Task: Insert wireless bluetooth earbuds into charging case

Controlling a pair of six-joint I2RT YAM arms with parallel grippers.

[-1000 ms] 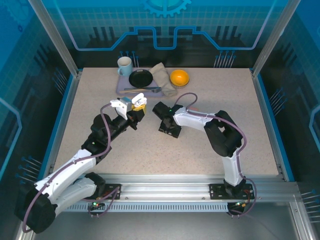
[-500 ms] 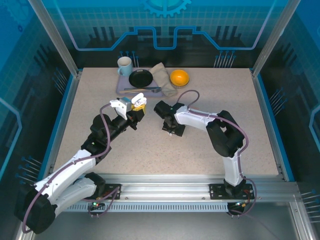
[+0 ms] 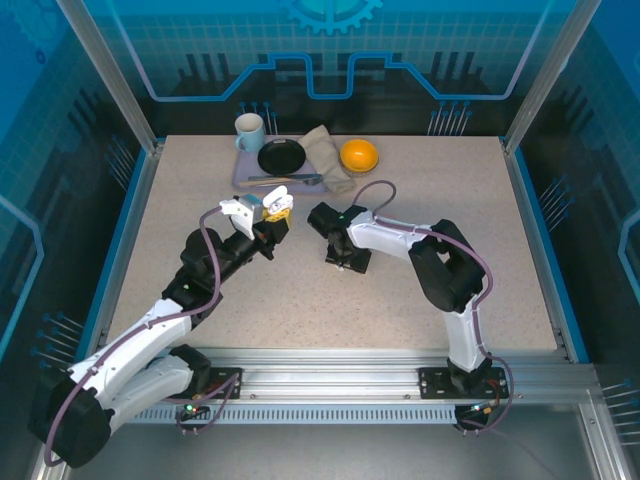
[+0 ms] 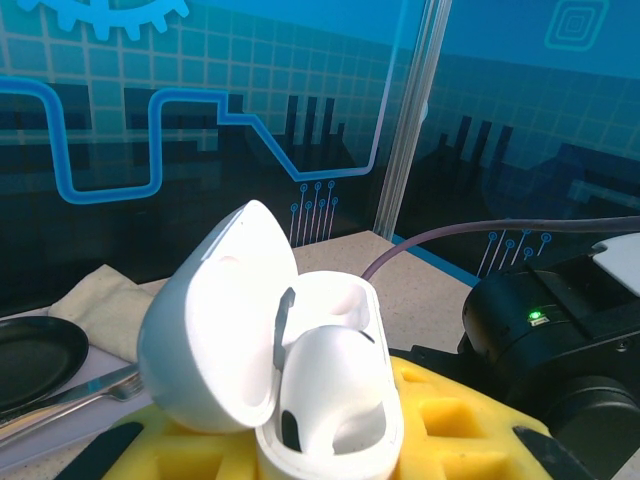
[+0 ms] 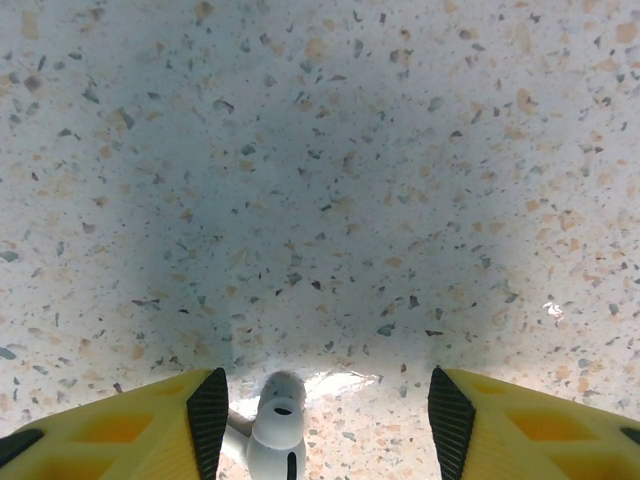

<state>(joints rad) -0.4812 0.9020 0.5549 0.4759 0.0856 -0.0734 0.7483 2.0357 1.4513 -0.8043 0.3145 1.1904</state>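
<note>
Right wrist view: a white earbud [image 5: 277, 428] lies on the desk [image 5: 320, 150] between the right fingers [image 5: 130, 425], which stand open and hold nothing. It sits nearer the finger at the picture's left (its lower end is cut off by the frame's edge). For a clean pick, I judge the fingers should centre over it, drop to the desk, then close gently so it cannot squirt out. The left fingers [image 4: 450, 420] are clamped on the charging case [image 4: 330, 420], lid [image 4: 215, 340] tipped open.
</note>
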